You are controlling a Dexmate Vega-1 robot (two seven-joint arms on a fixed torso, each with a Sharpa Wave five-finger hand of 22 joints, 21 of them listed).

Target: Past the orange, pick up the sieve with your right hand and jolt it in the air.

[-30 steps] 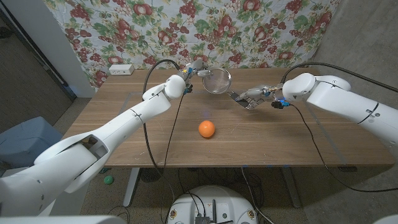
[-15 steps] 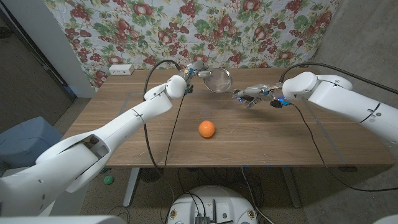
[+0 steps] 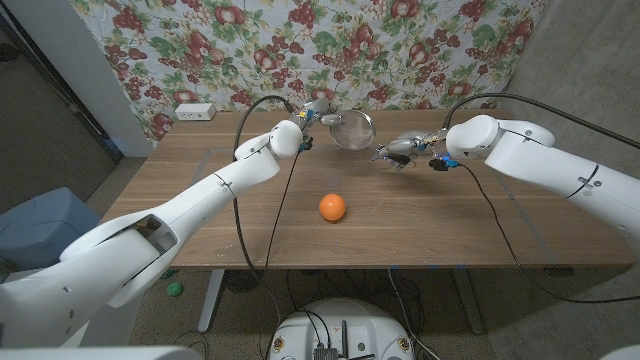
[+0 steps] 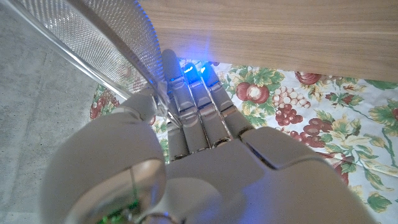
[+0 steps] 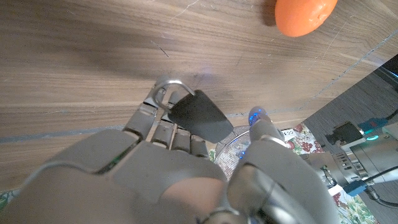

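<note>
Hanging in the air beyond the orange (image 3: 333, 207), over the far part of the wooden table (image 3: 200, 190): the sieve (image 3: 350, 130), clear of the boards. Pinched at its wire rim by the left hand (image 3: 318, 113), beyond the orange and a little to its left; in the left wrist view, thumb and fingers (image 4: 186, 106) closed together on the rim, with the mesh bowl (image 4: 93, 37) bulging just past them.

Nothing standing between the orange and the sieve but bare wood. Far off to the orange's left, at the table's back edge, a white socket strip (image 3: 195, 111). Behind everything, a fruit-printed cloth (image 3: 250, 40). Draped from the left arm toward the near edge, left of the orange, a black cable (image 3: 240, 180).

Long axis of the sieve running roughly across the table, side to side: bowl toward the left hand, handle (image 5: 200, 116) pointing toward the right hand (image 3: 400, 150), beyond the orange and to its right. Seen from the right wrist, dark handle lying against the right hand's fingers, its metal hanging loop (image 5: 169, 88) at the fingertips, thumb up beside it. Clamped or merely touching: cannot tell. Mesh face turned partly toward the head camera, rim tilted rather than level.
</note>
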